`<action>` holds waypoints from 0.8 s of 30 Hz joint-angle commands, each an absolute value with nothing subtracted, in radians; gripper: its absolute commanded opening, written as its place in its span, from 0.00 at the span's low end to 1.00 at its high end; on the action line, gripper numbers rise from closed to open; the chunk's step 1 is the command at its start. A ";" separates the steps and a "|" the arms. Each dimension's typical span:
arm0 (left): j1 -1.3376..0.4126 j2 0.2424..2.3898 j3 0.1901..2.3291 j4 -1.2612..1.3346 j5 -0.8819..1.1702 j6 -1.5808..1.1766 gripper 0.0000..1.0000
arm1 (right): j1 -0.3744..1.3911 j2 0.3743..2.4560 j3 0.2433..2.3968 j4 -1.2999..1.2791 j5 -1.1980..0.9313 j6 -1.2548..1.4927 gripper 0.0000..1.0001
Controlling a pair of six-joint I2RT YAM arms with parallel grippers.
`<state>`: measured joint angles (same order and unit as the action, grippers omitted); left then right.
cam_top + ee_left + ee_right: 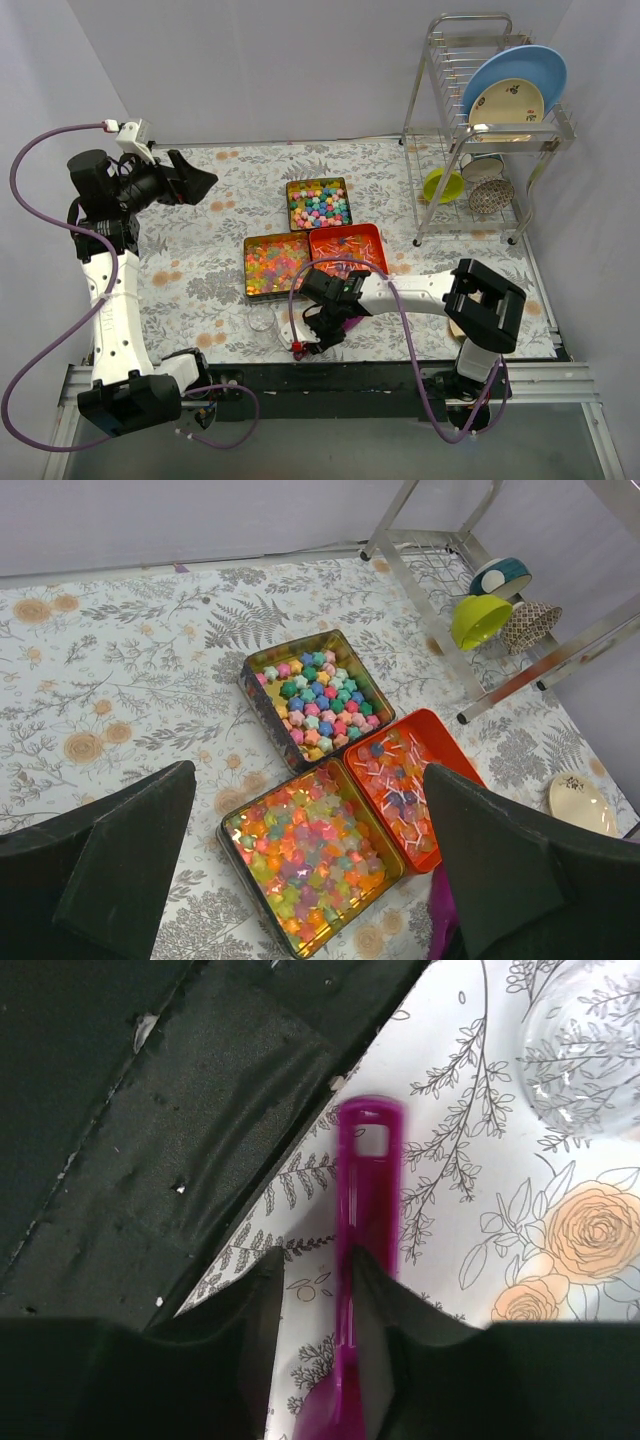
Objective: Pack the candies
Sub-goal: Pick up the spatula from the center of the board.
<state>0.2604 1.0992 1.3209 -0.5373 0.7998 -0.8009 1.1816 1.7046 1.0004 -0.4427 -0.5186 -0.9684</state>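
The candies fill three open tins: pastel star lumps in a gold tin [319, 203] [318, 695], glossy multicoloured pieces in a second gold tin [276, 264] [312, 852], and lollipops with white sticks in a red tin [347, 248] [403, 793]. My left gripper [195, 180] [308, 775] hangs open high over the table's left side, holding nothing. My right gripper [318, 335] [315, 1265] is low at the near edge, closing on the handle of the purple scoop [366, 1170] [347, 322]. The handle lies against one finger, with a gap to the other.
A clear glass jar [265, 320] [590, 1070] stands just left of the right gripper. The black table edge [150, 1140] runs close beside the scoop. A dish rack [480, 130] with a blue plate and bowls [478, 620] is at the back right. A small plate [578, 802] lies by the right arm.
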 commanded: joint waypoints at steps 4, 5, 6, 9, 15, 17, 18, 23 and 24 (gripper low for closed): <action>0.265 1.100 1.361 -0.499 0.821 -0.814 0.98 | 1.183 1.681 1.084 -0.527 -0.479 -0.946 0.17; 0.265 1.104 1.364 -0.485 0.825 -0.819 0.98 | 1.183 1.671 1.092 -0.576 -0.474 -0.954 0.15; 0.265 1.108 1.365 -0.479 0.830 -0.822 0.98 | 1.181 1.649 1.112 -0.601 -0.472 -0.959 0.12; 0.265 1.120 1.374 -0.456 0.848 -0.847 0.98 | 1.181 1.612 1.150 -0.693 -0.471 -0.950 0.01; 0.259 1.129 1.358 -0.427 0.917 -0.911 0.98 | 1.075 1.594 1.434 -1.051 -0.567 -0.930 0.01; 0.249 1.126 1.339 -0.404 0.940 -0.955 0.98 | 1.030 1.591 1.602 -1.144 -0.595 -0.920 0.01; 0.247 1.126 1.330 -0.390 0.972 -1.015 0.98 | 1.019 1.588 1.662 -1.175 -0.595 -0.904 0.01; 0.239 1.127 1.203 -0.228 1.087 -1.216 0.98 | 0.947 1.501 1.928 -1.016 -0.500 -0.675 0.01; 0.239 1.132 1.184 -0.197 1.110 -1.251 0.98 | 0.937 1.477 1.931 -0.941 -0.486 -0.646 0.01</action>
